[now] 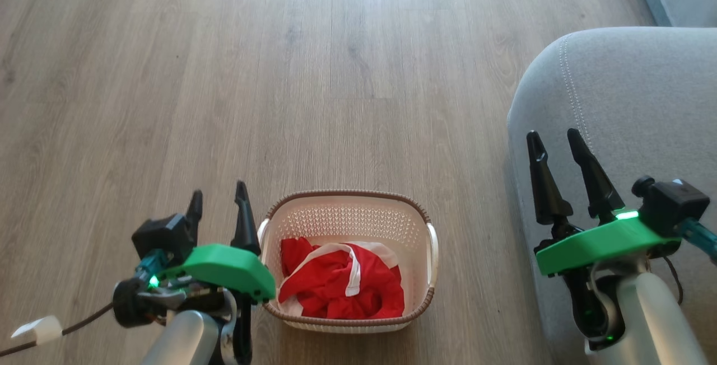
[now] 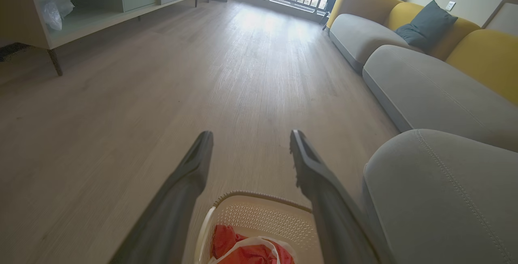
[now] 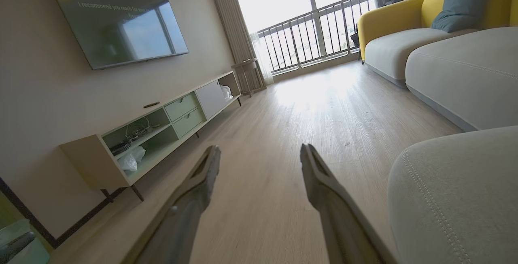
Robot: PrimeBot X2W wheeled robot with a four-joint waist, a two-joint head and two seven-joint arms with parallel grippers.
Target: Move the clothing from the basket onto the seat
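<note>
Hanging with its two dark fingers spread apart and nothing between them, the left pincer (image 1: pixel 218 191) sits just beside the basket (image 1: pixel 347 192). The basket's brown rim lies immediately to the pincer's right and a little below, and its inner finger (image 1: pixel 245 214) looks close to the near handle. Inside, to the right of and below that pincer, the clothing (image 1: pixel 336 281) lies in a crumpled red heap with a white band looped across the top, none of it lifted yet. The right pincer (image 1: pixel 553 135), likewise spread and empty, hovers at the edge of the seat (image 1: pixel 633 102). The basket is well off to its left, and grey cushion lies beneath it and to its right.

Several things could go wrong from here, in my judgement. A descent by the left pincer along its present line may strike the rim or handle, and the light basket would likely skid across the smooth floor (image 1: pixel 280 74) or tip. A shallow pinch could catch only the white band or one layer, so the cloth slips free, or part of it trails inside and drags the basket along. The perforated walls could snag a fingertip. On the way across to the seat, a loose hanging end might brush the floor or fall short of the cushion. How many garments make up the heap I cannot tell.
</note>
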